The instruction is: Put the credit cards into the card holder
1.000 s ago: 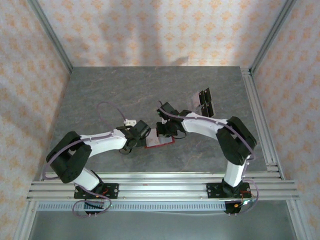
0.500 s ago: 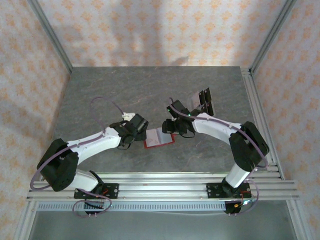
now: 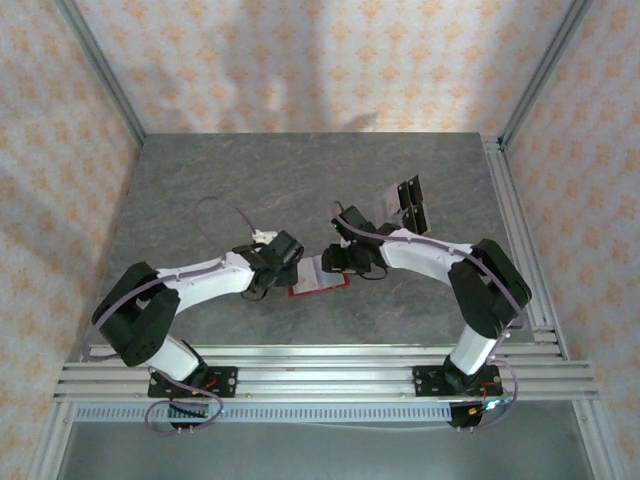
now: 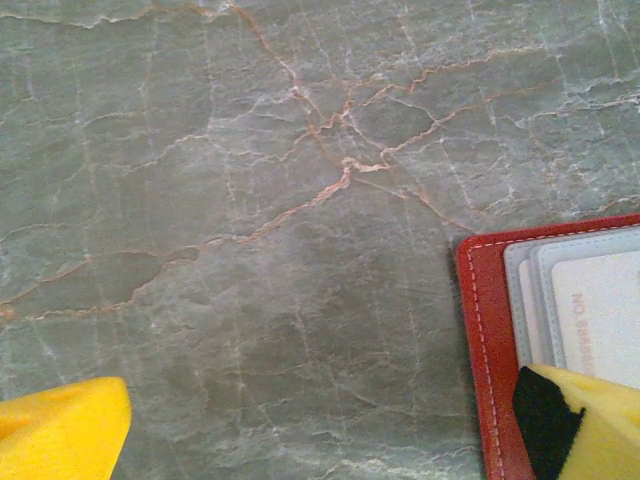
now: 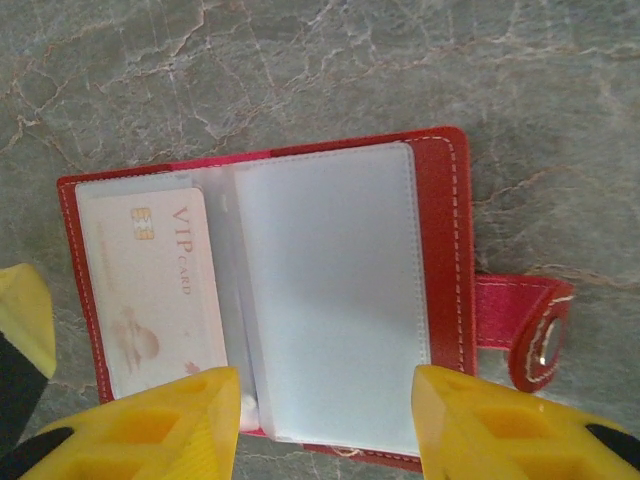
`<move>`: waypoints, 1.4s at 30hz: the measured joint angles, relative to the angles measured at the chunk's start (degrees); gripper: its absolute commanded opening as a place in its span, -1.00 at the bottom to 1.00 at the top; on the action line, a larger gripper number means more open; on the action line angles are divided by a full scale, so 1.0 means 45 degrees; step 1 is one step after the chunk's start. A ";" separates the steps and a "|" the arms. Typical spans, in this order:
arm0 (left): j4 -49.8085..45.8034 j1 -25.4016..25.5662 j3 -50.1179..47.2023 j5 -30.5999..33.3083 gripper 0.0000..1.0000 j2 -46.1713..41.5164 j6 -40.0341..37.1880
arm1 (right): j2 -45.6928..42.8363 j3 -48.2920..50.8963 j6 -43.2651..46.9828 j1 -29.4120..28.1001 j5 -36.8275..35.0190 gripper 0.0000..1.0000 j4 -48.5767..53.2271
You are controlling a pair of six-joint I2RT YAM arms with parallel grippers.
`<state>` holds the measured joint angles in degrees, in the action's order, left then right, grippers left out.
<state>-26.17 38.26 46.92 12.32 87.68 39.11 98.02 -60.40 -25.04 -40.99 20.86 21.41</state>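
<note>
jaws of the left gripper [image 4: 320,430] stand as wide as they go, with nothing between them. one yellow fingertip [image 4: 585,425] lies over the stitched left edge of the small flat red folding card holder [image 4: 485,330]; whether it presses down i cannot tell. jaws of the right gripper [image 5: 325,425] are parted about halfway and hold nothing, hanging just above the holder's near edge.

the card holder [image 3: 318,277] lies open and flat on the grey veined stone-look table [image 3: 220,190], between the two grippers. in the right wrist view a pale pink vip card [image 5: 150,285] with a gold chip sits in its left pocket. beside it is a clear glossy plastic sleeve [image 5: 330,290] with nothing in it, and a red snap tab [image 5: 530,320] sticks out to the right. the other thin grey-pink and black credit cards [image 3: 405,205] lie on the table well apart from the holder, past the right arm.

these cards look light, stiff and slick, and they lie flat on a smooth top, so a pinch from above would likely skate off. tipping up one short edge and gripping across the thin faces seems the better hold. the holder looks soft and light and would probably slide or fold shut unless an edge is pinned. the sleeve looks floppy, so a card would likely need to go in squarely.
</note>
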 measured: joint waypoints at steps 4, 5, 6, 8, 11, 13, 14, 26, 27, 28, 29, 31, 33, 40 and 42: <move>0.0204 0.0015 -0.0005 -0.0029 1.00 0.0189 0.0005 | 0.0369 0.0000 0.0000 -0.0049 0.0039 -0.03 -0.0102; 0.0257 0.0015 -0.0005 -0.0034 1.00 0.0223 0.0005 | 0.0486 0.0000 0.0000 -0.0049 0.0039 -0.03 -0.0102; 0.0311 0.0015 -0.0010 -0.0029 1.00 0.0248 0.0005 | 0.0583 -0.0005 -0.0005 -0.0049 0.0039 -0.03 -0.0102; 0.0418 0.0015 -0.0015 -0.0039 1.00 0.0301 0.0010 | 0.0719 0.0000 -0.0044 -0.0049 0.0049 -0.03 -0.0121; 0.0597 0.0015 -0.0053 -0.0083 1.00 0.0452 0.0010 | 0.0835 -0.0005 -0.0097 -0.0049 0.0180 -0.03 -0.0282; 0.0733 0.0015 -0.0107 -0.0097 1.00 0.0534 0.0015 | 0.0860 -0.0005 -0.0126 -0.0058 0.0272 -0.03 -0.0359; 0.0772 0.0015 -0.0136 -0.0131 1.00 0.0583 0.0019 | 0.0865 -0.0005 -0.0146 -0.0073 0.0291 -0.03 -0.0393; 0.1166 0.0015 -0.0350 -0.0238 1.00 0.0612 0.0112 | 0.1069 -0.0010 -0.0573 -0.0214 0.1166 -0.03 -0.1083; 0.1180 0.0015 -0.0355 -0.0238 1.00 0.0612 0.0117 | 0.1093 -0.0010 -0.0646 -0.0219 0.1316 -0.03 -0.1190; 0.1195 0.0015 -0.0359 -0.0248 1.00 0.0612 0.0117 | 0.1117 -0.0010 -0.0729 -0.0219 0.1433 -0.03 -0.1263; 0.1214 0.0015 -0.0364 -0.0257 1.00 0.0612 0.0117 | 0.1146 -0.0010 -0.0801 -0.0219 0.1554 -0.03 -0.1375; 0.1214 0.0015 -0.0369 -0.0267 1.00 0.0612 0.0155 | 0.1209 -0.0010 -0.0937 -0.0219 0.1729 -0.03 -0.1549; 0.1209 0.0015 -0.0369 -0.0262 1.00 0.0612 0.0199 | 0.1239 -0.0010 -0.1064 -0.0219 0.1885 -0.03 -0.1695; 0.1112 0.0015 -0.0369 -0.0253 1.00 0.0481 0.0209 | 0.1239 -0.0010 -0.1307 -0.0219 0.2093 -0.04 -0.1831; 0.1044 0.0029 -0.0369 -0.0248 1.00 0.0316 0.0209 | 0.1239 -0.0010 -0.1350 -0.0219 0.2137 -0.04 -0.1836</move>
<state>-21.47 38.39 45.25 11.20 89.10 40.05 103.59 -60.45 -31.11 -41.98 30.48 13.15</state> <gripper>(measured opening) 0.998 0.481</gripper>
